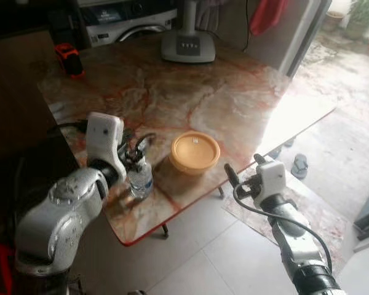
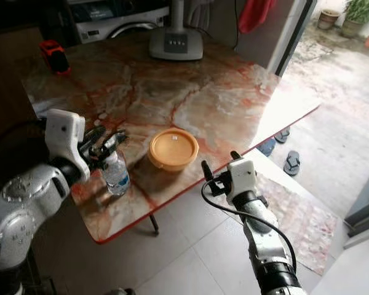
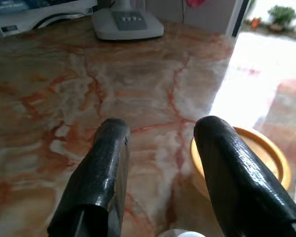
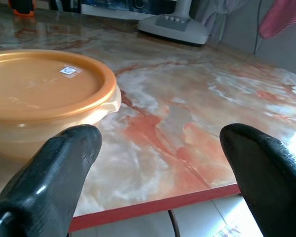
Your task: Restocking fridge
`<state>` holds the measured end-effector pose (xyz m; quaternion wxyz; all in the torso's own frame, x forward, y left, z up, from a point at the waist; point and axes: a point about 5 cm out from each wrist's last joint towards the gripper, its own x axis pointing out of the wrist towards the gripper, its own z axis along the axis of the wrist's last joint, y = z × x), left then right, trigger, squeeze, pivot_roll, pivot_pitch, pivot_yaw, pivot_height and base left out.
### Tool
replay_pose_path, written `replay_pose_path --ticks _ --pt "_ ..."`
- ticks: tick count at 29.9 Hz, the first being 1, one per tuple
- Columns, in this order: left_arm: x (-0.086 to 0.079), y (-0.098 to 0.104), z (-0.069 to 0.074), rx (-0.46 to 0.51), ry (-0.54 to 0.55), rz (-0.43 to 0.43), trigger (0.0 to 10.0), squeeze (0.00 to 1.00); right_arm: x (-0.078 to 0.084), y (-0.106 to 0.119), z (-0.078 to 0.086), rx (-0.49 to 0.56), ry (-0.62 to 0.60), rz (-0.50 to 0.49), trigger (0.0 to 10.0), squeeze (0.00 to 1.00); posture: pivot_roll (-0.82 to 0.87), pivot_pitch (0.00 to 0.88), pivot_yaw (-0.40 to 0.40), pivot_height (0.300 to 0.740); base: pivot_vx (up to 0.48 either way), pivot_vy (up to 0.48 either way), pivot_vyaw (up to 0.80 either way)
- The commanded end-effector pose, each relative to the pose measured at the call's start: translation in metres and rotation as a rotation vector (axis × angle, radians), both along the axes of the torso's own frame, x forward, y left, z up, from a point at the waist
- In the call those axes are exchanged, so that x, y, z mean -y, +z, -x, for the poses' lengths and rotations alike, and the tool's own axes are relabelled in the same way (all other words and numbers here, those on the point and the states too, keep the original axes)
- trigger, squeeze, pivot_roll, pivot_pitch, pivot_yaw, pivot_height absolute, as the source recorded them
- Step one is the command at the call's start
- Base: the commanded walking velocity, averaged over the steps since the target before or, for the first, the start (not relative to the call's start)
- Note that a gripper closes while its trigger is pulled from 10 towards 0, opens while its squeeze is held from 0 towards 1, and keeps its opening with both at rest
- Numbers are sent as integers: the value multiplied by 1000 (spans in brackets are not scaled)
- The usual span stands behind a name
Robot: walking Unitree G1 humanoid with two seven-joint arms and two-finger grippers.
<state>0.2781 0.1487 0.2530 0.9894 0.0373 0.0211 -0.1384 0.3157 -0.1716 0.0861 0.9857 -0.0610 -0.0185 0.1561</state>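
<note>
A small clear water bottle (image 1: 140,178) stands near the front edge of the marble table (image 1: 172,92). My left gripper (image 1: 135,150) is open and sits over the bottle's top. In the left wrist view its fingers (image 3: 101,182) are spread, with the white cap (image 3: 180,233) low between them. A round orange lidded container (image 1: 195,152) rests just right of the bottle. My right gripper (image 1: 245,167) is open and hovers off the table's front edge, right of the container and apart from it. In the right wrist view the container (image 4: 44,89) lies off to the left, beyond the left finger.
A white fan base (image 1: 187,46) stands at the table's far side and a red-and-black object (image 1: 69,59) at the far left corner. A washing machine (image 1: 129,21) is behind. Sandals (image 1: 299,165) and a rug (image 1: 320,209) lie on the tiled floor to the right.
</note>
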Motion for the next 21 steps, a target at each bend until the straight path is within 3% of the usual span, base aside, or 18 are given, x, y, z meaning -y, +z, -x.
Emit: replay_pose_path --ticks 1,4,12,13,14,21 --pt "-4 -6 2 -102 6 -7 10000 0 -1 -2 0 -15 15 23 10000 0 88 99 -81 740 0 0 0" --pt "1 -6 3 -146 -45 55 10000 0 -4 -4 0 -20 23 23 10000 0 94 100 -80 740 0 0 0" --pt "10 -9 4 -259 -101 48 10000 0 -2 -5 1 -23 27 32 10000 0 87 102 -80 740 0 0 0" --pt "11 -7 4 -254 -105 40 3569 0 -2 -5 1 -23 25 32 10000 0 86 104 -79 740 0 0 0" --pt "12 -5 5 -257 -108 32 0 0 -1 -5 1 -24 23 32 10000 0 86 104 -79 740 0 0 0" --pt "17 -1 9 -269 -145 23 0 0 -4 -6 1 -27 31 31 10000 0 90 105 -81 740 0 0 0"
